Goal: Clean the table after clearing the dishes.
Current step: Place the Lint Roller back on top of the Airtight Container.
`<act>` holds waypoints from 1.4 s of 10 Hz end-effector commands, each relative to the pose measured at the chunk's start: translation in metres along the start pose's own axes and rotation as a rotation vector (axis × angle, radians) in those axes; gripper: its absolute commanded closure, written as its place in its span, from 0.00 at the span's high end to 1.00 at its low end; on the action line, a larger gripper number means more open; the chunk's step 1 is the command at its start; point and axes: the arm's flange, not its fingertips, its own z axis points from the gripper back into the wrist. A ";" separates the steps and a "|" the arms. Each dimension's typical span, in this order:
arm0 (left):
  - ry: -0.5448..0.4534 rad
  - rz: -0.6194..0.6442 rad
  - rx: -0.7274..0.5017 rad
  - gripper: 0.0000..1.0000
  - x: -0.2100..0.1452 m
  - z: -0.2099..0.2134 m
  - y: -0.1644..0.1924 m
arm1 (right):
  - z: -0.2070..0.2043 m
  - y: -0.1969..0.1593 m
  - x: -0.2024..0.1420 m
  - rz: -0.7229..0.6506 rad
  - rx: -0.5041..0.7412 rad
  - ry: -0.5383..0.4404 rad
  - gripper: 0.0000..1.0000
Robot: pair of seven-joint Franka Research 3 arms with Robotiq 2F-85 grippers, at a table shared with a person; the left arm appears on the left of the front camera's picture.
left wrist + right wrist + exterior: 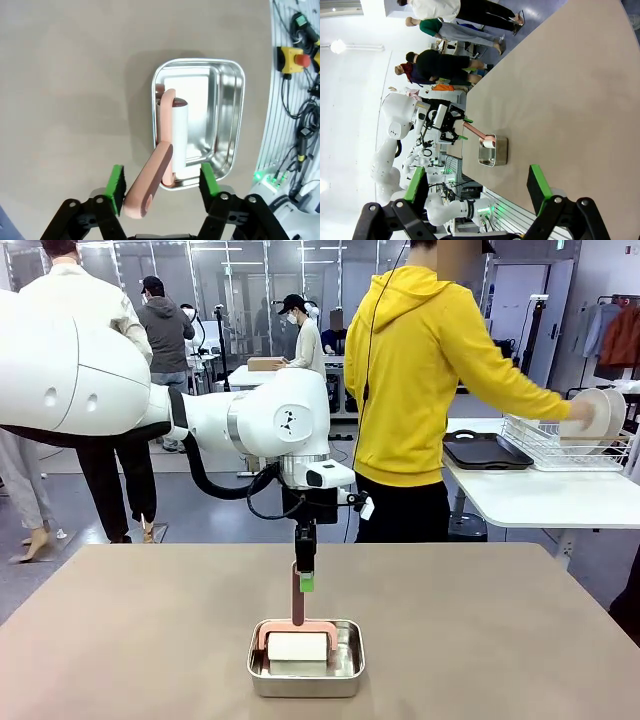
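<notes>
The brownish table (480,630) carries a small steel pan (306,660) near its front edge. In the pan lies a white roller (297,646) with a pink handle (150,182) that leans upward. My left gripper (305,575) hangs straight above the pan, open, its green pads (116,186) standing apart on either side of the handle. My right gripper (477,187) is open and holds nothing, high off the table's side. At the white side table a person in yellow holds a white plate (600,412) at a wire rack (560,445).
A dark tray (485,450) lies on the white table beside the rack. Other people stand in the background beyond the table's far left. The rest of the brown tabletop (570,90) around the pan is bare.
</notes>
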 end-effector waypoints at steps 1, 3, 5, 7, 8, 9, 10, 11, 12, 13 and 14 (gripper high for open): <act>0.005 0.007 0.012 1.00 -0.008 0.005 -0.007 | -0.001 0.003 -0.001 0.005 0.017 -0.009 1.00; -0.001 0.030 0.022 1.00 -0.011 0.009 -0.011 | -0.001 0.003 -0.001 0.005 0.017 -0.009 1.00; -0.005 0.007 0.012 0.98 -0.003 0.008 -0.001 | -0.001 0.003 -0.001 0.005 0.017 -0.009 1.00; -0.005 0.007 0.012 0.98 -0.003 0.008 -0.001 | -0.001 0.003 -0.001 0.005 0.017 -0.009 1.00; -0.005 0.007 0.012 0.98 -0.003 0.008 -0.001 | -0.001 0.003 -0.001 0.005 0.017 -0.009 1.00; -0.005 0.007 0.012 0.98 -0.003 0.008 -0.001 | -0.001 0.003 -0.001 0.005 0.017 -0.009 1.00; -0.005 0.007 0.012 0.98 -0.003 0.008 -0.001 | -0.001 0.003 -0.001 0.005 0.017 -0.009 1.00; -0.005 0.007 0.012 0.98 -0.003 0.008 -0.001 | -0.001 0.003 -0.001 0.005 0.017 -0.009 1.00; -0.005 0.007 0.012 0.98 -0.003 0.008 -0.001 | -0.001 0.003 -0.001 0.005 0.017 -0.009 1.00; -0.005 0.007 0.012 0.98 -0.003 0.008 -0.001 | -0.001 0.003 -0.001 0.005 0.017 -0.009 1.00; -0.005 0.007 0.012 0.98 -0.003 0.008 -0.001 | -0.001 0.003 -0.001 0.005 0.017 -0.009 1.00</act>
